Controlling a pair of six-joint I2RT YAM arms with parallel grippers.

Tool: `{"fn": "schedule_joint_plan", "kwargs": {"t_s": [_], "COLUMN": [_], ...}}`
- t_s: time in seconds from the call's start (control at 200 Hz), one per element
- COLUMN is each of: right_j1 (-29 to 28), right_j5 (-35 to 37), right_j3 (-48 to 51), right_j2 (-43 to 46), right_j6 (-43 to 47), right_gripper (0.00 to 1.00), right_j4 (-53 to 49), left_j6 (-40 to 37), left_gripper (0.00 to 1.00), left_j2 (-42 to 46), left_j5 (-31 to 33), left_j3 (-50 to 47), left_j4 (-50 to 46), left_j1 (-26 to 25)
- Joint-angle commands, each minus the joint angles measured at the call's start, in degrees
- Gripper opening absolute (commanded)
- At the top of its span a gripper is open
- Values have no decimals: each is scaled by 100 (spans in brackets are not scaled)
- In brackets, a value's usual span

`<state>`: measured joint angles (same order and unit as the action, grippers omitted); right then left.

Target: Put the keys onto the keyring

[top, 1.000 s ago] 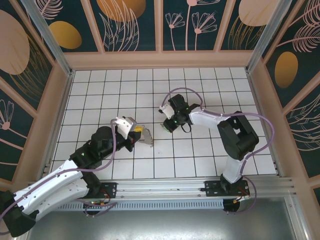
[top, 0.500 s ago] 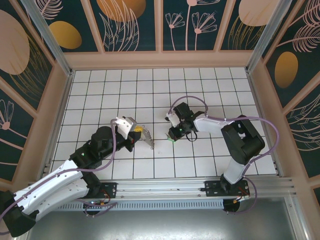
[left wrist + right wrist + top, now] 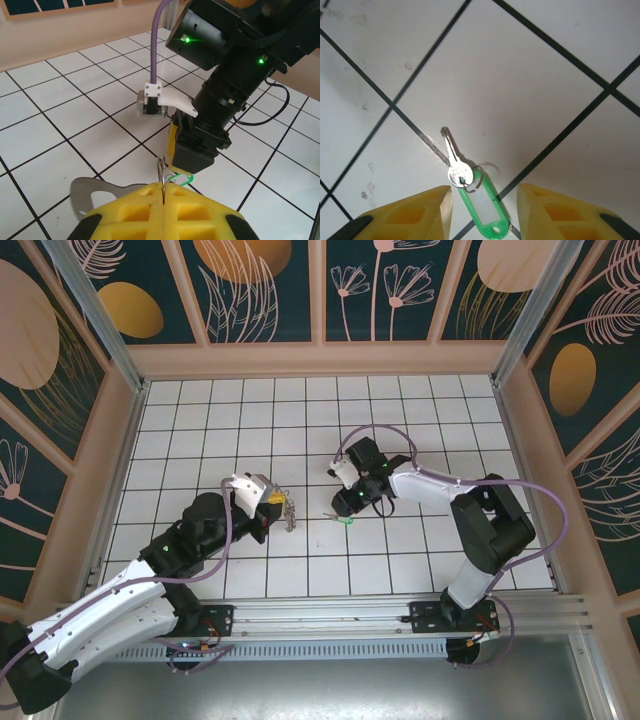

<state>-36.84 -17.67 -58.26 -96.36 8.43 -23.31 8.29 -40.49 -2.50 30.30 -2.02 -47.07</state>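
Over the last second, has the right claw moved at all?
Yes. Against the floor grid in the top view, the right claw has shifted toward the near edge, and its open fingers now straddle the green key.

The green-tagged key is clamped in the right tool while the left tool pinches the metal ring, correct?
Not clamped: the right wrist view shows the key lying loose on the tile inside the open right tool. The left tool does pinch the metal ring.
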Motion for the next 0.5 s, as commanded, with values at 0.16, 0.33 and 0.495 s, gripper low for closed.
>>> {"fn": "schedule_joint_plan", "kwargs": {"t_s": [0.16,0.33,0.495], "right_j1": [107,107,116], "right_j5": [-654,-852,-883], "right_j3": [-157,-157,-208], "right_j2": [-183,-296,-490], "right_j6": [-410,-456,-462], "right_gripper": [38,37,34], "right_j4": [-338,-435,-447], "left_j6": [37,6,-12], "left_gripper": [0,0,0], "left_j2": [-5,-56,-30], "left_j5": [-66,-49,-42], "left_j3": [16,5,-12], "left_j4": [229,254,272], "left_j1": [-31,-38,-38]}}
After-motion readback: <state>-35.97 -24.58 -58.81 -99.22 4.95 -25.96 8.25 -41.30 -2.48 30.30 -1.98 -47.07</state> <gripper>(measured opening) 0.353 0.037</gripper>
